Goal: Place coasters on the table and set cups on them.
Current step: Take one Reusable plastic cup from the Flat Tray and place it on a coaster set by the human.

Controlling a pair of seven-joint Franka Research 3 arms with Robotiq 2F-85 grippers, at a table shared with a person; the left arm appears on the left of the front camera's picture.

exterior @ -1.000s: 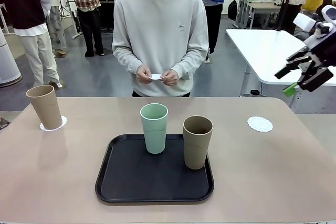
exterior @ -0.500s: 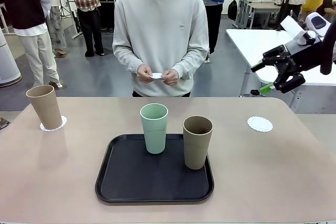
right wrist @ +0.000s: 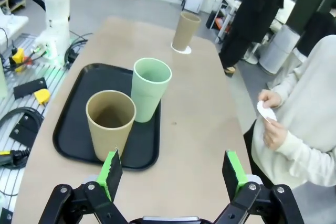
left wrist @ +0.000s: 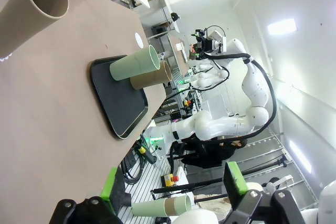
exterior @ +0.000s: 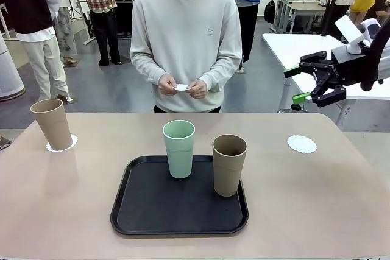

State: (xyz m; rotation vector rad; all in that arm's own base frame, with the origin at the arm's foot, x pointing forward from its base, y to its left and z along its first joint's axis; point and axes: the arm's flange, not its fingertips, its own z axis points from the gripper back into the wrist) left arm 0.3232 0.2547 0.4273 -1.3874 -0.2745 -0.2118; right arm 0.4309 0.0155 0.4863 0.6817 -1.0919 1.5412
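One tan cup [exterior: 53, 124] stands on a coaster [exterior: 61, 144] at the table's [exterior: 317, 199] far left. A mint cup [exterior: 178, 148] and a second tan cup [exterior: 229, 164] stand on the black tray [exterior: 152, 211]. Another coaster [exterior: 301, 144] lies bare at the right. The person holds a third coaster [exterior: 181, 88] in both hands. My right gripper [exterior: 298, 84] hangs open, high above the table's far right corner, with nothing in it. In its wrist view, my right gripper [right wrist: 172, 174] looks down on the tan cup [right wrist: 110, 124] and mint cup [right wrist: 149, 87]. My left gripper [left wrist: 170, 182] is open and holds nothing, well away from the tray [left wrist: 118, 103].
A white table [exterior: 304, 59] stands behind my right arm. The person stands at the far edge, mid-table. Bare tabletop lies between the tray and each coaster.
My right gripper has swung leftward from beyond the table's right side to above its far right corner, turning its fingers to point left. The cups, coasters and the person's hands have not moved.
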